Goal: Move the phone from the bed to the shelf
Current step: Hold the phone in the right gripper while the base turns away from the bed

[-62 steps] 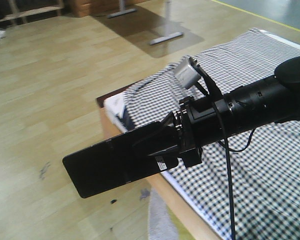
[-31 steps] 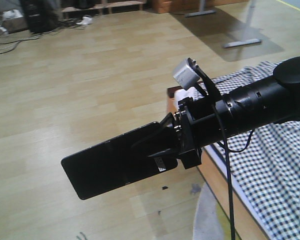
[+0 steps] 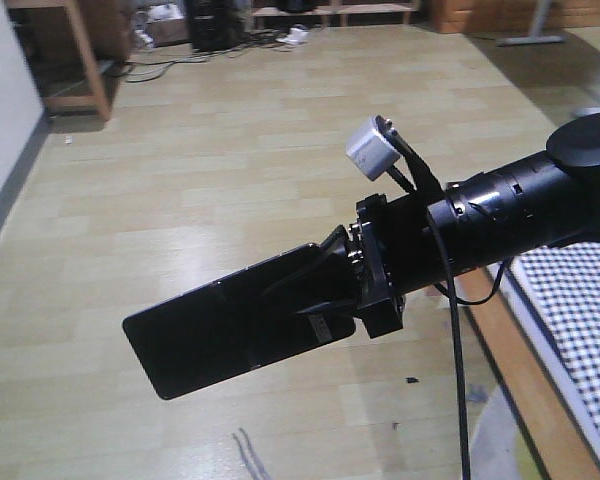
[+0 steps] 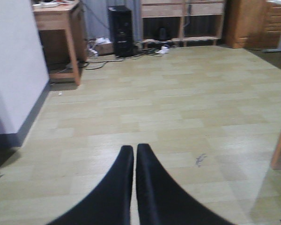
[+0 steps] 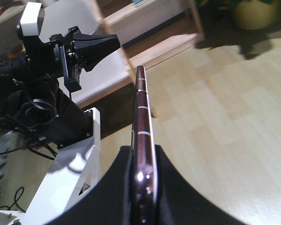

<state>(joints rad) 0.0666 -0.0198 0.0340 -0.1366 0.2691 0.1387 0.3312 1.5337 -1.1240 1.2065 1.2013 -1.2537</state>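
**Phone held in the air over the floor, off the bed**

The right gripper [image 3: 298,302] pinches the phone [image 3: 230,330] at one end, its two black fingers closed on the flat faces. The rest of the handset juts out to the left, free of any support and above the pale wooden floor [image 3: 230,170]. A small white sticker [image 3: 322,328] shows on the phone just beside the gripper body. A grey camera block [image 3: 370,148] sits on top of the wrist.

In the right wrist view the phone [image 5: 141,117] appears edge-on, a thin dark-pink strip rising from between the fingers and pointing far into the scene.

The bed [image 3: 585,310], with its checked sheet and wooden side rail, fills only the near right corner of the front view, and the phone is well apart from it.

Light wooden boards of the shelf [image 5: 171,46] lie far beyond the phone's tip in the right wrist view. The phone touches none of them.

The left gripper [image 4: 134,149] has its fingers pressed together with nothing between them, above bare floor. A wooden desk [image 4: 61,21] and a black computer tower [image 4: 120,30] stand by the far wall.
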